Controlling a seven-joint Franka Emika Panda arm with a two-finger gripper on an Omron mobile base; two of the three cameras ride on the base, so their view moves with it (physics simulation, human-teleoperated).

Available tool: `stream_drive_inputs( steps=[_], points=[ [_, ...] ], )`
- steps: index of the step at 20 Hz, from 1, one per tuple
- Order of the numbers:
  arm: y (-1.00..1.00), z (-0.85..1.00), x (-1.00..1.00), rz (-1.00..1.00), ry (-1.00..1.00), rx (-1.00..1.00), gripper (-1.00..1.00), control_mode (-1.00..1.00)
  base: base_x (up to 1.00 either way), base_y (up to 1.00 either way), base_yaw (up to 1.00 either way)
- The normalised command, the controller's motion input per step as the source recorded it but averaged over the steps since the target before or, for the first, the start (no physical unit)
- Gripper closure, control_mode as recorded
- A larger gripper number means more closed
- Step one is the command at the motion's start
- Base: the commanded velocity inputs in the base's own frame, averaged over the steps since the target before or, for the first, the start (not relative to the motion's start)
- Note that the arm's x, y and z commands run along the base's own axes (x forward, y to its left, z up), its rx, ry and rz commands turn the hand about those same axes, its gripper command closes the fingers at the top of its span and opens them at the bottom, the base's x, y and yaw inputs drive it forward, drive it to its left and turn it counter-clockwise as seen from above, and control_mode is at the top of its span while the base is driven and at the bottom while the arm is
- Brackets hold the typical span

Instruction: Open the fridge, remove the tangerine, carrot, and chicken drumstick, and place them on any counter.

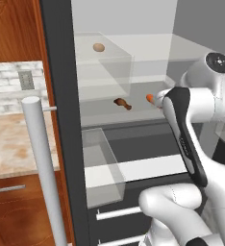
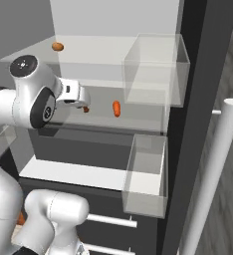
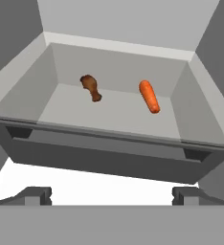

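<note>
One chicken drumstick (image 3: 91, 87) at ten o'clock, one carrot (image 3: 150, 96) at one o'clock, one tangerine (image 1: 99, 47); gripper (image 3: 111, 195) released, empty; arm half-hides carrot in left base view

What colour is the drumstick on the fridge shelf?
Dark brown; the chicken drumstick shows best in the hand view.

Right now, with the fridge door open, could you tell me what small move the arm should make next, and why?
Probably ease the open gripper forward and down toward the bright orange tapered carrot. It lies on the shelf ahead, apart from the small dark brown chicken drumstick, and the jaws hold nothing.
</note>
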Motion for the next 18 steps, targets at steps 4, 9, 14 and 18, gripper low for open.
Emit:
stream_drive_inputs(
  steps=[4,9,14,18],
  points=[
    [0.16,-0.35,0.49,0.09,0.0,0.0,-1.0,-1.0,0.0,0.0,0.0],
    [0.14,-0.33,0.58,0.12,0.02,0.01,-1.0,-1.0,0.0,0.0,0.0],
    [0.17,-0.34,0.72,0.03,0.01,0.0,-1.0,-1.0,0.0,0.0,0.0],
    [0.13,-0.18,0.69,0.0,0.04,0.0,-1.0,-1.0,0.0,0.0,0.0]
  ],
)
